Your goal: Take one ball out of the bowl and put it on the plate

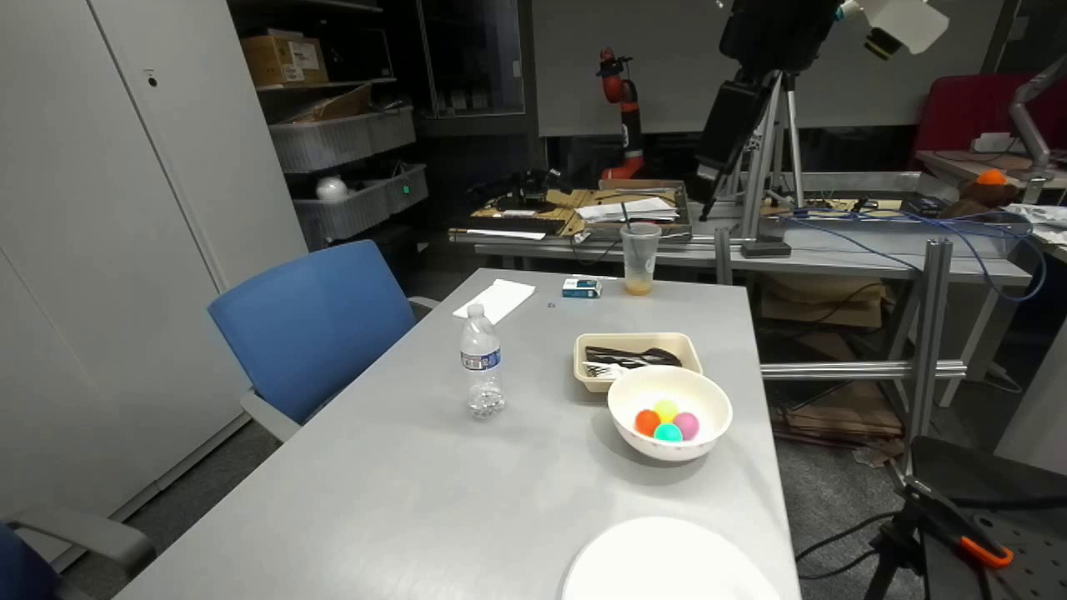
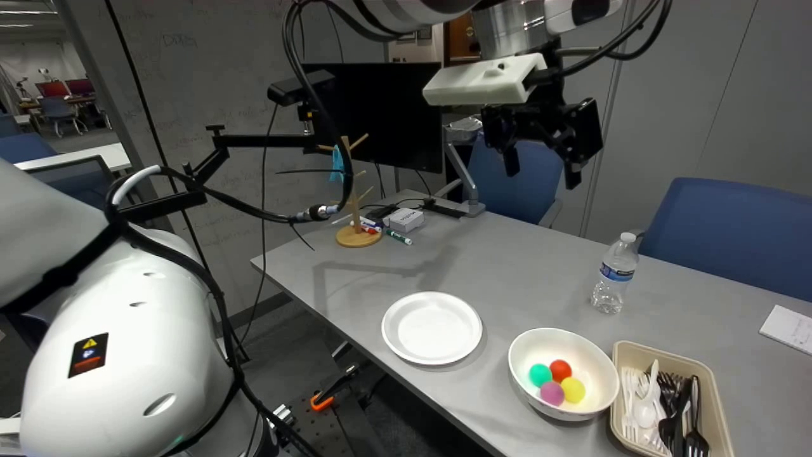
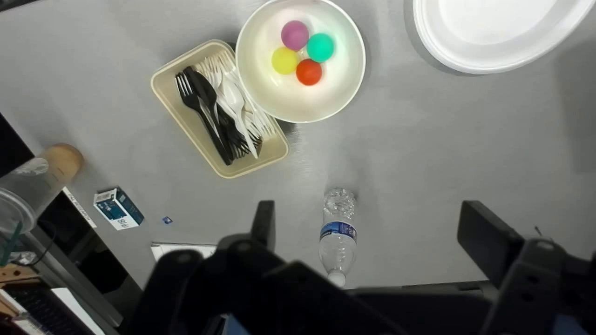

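Holding nothing, my gripper (image 2: 542,173) hangs with jaws spread wide; the pink ball (image 3: 294,35) lies lower and well apart, 1 of 4 in the bowl (image 3: 321,103).

In an exterior view the plate (image 1: 671,562) is washed out at five o'clock; shelves (image 1: 358,82) between ten and eleven lie dim.

White arm (image 2: 133,324) at left and top of an exterior view, silver wrist (image 2: 510,28) high, black end effector (image 2: 542,170) angled downward in both exterior views, fingers (image 3: 486,241) spread wide in wrist view.
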`<move>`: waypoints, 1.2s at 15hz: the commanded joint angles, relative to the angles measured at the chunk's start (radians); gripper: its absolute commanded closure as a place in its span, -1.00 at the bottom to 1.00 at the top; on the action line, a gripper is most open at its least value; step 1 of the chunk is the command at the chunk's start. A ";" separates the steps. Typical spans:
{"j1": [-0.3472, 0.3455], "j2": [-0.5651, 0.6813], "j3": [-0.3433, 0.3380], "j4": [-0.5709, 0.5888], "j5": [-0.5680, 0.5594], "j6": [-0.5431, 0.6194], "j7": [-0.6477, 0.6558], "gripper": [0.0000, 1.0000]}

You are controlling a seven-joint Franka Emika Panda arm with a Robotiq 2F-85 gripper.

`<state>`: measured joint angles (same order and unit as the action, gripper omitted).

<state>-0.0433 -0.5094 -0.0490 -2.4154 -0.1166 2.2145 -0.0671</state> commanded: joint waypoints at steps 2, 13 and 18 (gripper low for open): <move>-0.006 0.016 0.002 0.004 -0.001 -0.008 0.003 -1.00; -0.076 0.319 -0.098 0.089 0.013 0.160 -0.024 -1.00; -0.085 0.394 -0.117 0.136 0.049 0.154 -0.023 -1.00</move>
<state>-0.1214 -0.1617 -0.1614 -2.3278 -0.1032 2.3748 -0.0678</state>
